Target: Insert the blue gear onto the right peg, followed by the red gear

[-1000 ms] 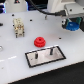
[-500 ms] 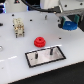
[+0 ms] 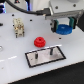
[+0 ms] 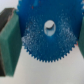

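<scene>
Holding: gripper (image 3: 64,28), closed onto flat round bright-blue plastic gear (image 3: 64,29), carried in the air above white tabletop (image 3: 15,55), toward the exterior view's right. Wrist view: blue gear (image 4: 46,40) fills frame, centre hole visible, green finger (image 4: 10,45) against its rim. Small red plastic gear (image 3: 38,41) lying on tabletop just beside black-rimmed grey rectangular plate (image 3: 37,59). Thin dark right peg (image 3: 51,51) upright on plate, bare.

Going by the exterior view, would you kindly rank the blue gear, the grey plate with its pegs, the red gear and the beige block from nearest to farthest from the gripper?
1. Bright-blue plastic gear: held in the gripper, upper right.
2. Black-rimmed grey rectangular plate: below the gripper, centre.
3. Small red plastic gear: left of centre; close to the plate's rank.
4. Beige block: far left.
</scene>
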### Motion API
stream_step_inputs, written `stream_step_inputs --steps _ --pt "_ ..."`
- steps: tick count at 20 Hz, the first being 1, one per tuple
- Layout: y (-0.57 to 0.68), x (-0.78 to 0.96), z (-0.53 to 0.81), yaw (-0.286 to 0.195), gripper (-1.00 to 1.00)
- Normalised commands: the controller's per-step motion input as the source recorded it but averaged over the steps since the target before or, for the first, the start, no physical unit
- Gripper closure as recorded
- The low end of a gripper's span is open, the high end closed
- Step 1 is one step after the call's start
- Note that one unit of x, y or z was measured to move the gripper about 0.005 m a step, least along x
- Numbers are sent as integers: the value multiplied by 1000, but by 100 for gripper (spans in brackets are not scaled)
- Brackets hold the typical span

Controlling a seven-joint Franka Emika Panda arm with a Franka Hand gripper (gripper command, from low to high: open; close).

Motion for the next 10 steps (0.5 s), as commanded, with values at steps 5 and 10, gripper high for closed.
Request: stream_step_inputs --steps 5,10 --pt "-353 724 191 0 100" --pt "-320 612 47 0 100"
